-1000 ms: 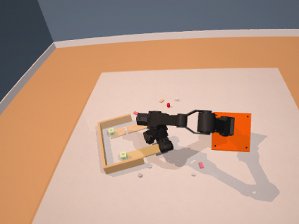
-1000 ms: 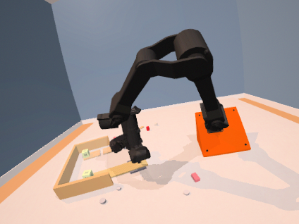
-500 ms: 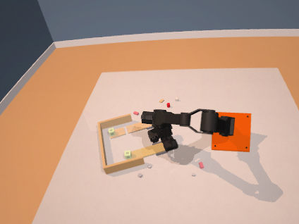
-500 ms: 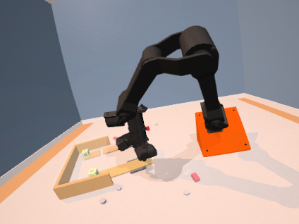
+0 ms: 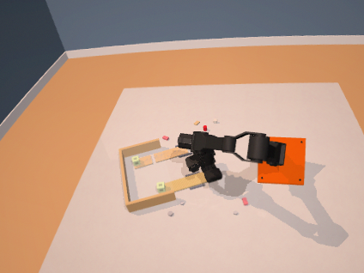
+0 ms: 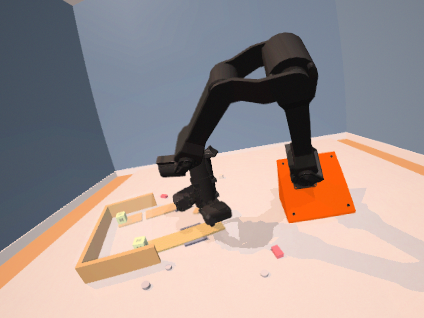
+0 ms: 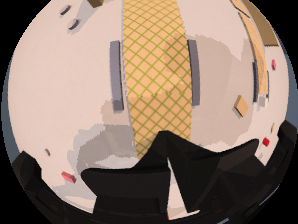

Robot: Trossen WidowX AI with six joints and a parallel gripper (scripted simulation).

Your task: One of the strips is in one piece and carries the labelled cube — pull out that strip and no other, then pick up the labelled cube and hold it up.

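Note:
The near strip (image 5: pixel 185 184) (image 6: pixel 182 237) (image 7: pixel 155 60), yellow with a crosshatched top, lies unbroken between two grey rails, its outer end beyond them. A pale green cube (image 5: pixel 160 186) (image 6: pixel 140 242) with dark marks sits at its inner end. The far strip (image 5: pixel 169 154) (image 6: pixel 162 210) (image 7: pixel 260 62) shows a gap between two pieces; another pale green marked cube (image 5: pixel 136 160) (image 6: pixel 121 217) is at its inner piece. My gripper (image 5: pixel 213 175) (image 6: pixel 215 220) (image 7: pixel 162 135) is shut on the near strip's outer end, tips down.
A wooden wall (image 5: pixel 124 180) (image 6: pixel 120 265) encloses the inner ends of both strips on three sides. Small red, grey and tan pieces are scattered around. A red block (image 5: pixel 245 201) (image 6: pixel 277 251) (image 7: pixel 68 177) lies between the near strip and the orange base (image 5: pixel 296 172) (image 6: pixel 337 200).

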